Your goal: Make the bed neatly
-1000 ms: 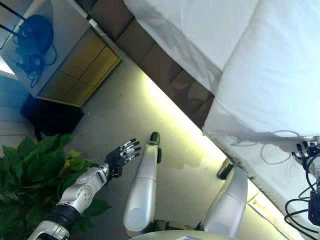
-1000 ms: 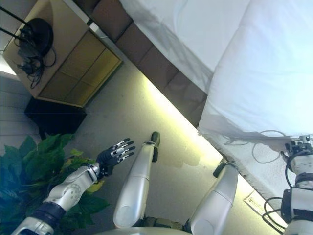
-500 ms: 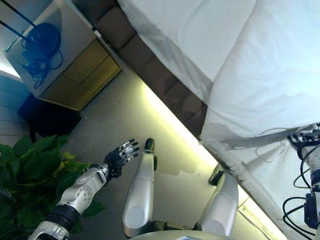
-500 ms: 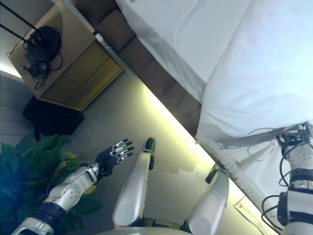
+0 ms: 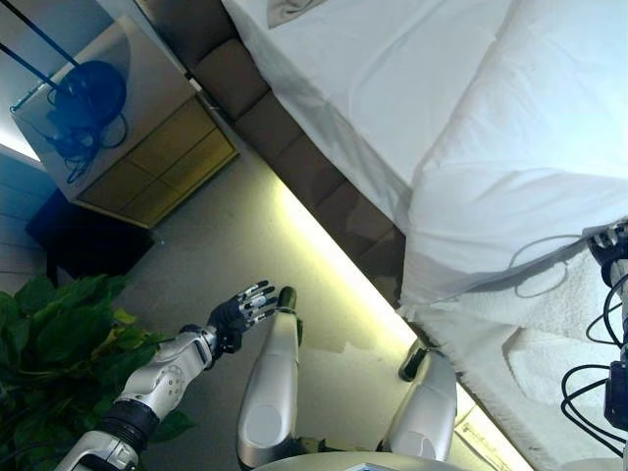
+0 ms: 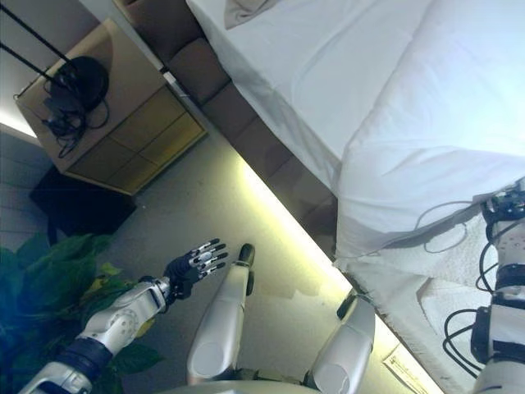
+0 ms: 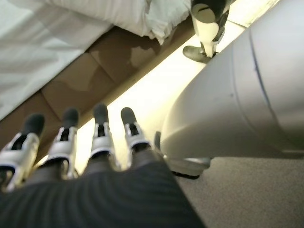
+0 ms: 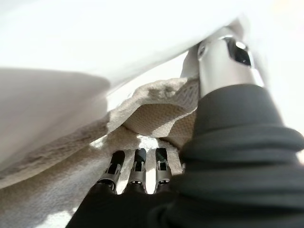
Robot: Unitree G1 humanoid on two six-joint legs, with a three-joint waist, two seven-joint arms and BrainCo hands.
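The bed has a smooth white sheet (image 5: pixel 373 78) and a thick white duvet (image 5: pixel 549 118) over its right part. Under the duvet's near edge lies a cream textured layer (image 5: pixel 549 339). My right hand (image 6: pixel 504 209) is at that edge by the view's right side. In the right wrist view its thumb (image 8: pixel 223 61) presses up into the white duvet. A fold of cloth (image 8: pixel 156 111) lies between the thumb and the open fingers (image 8: pixel 137 166). My left hand (image 5: pixel 240 312) hangs open over the floor, away from the bed, fingers (image 7: pixel 99 137) straight.
A brown padded bed base (image 5: pixel 304 167) runs diagonally, with a lit strip along the floor below it. A wooden nightstand (image 5: pixel 147 137) holds a dark lamp base with cables (image 5: pixel 88 98). A leafy plant (image 5: pixel 59 334) stands beside my left arm. A grey-brown cloth (image 5: pixel 289 10) lies on the bed.
The camera has shifted. Near my right hand the duvet's edge has come up and back, and more of the textured layer shows. The left hand stays open in the same pose.
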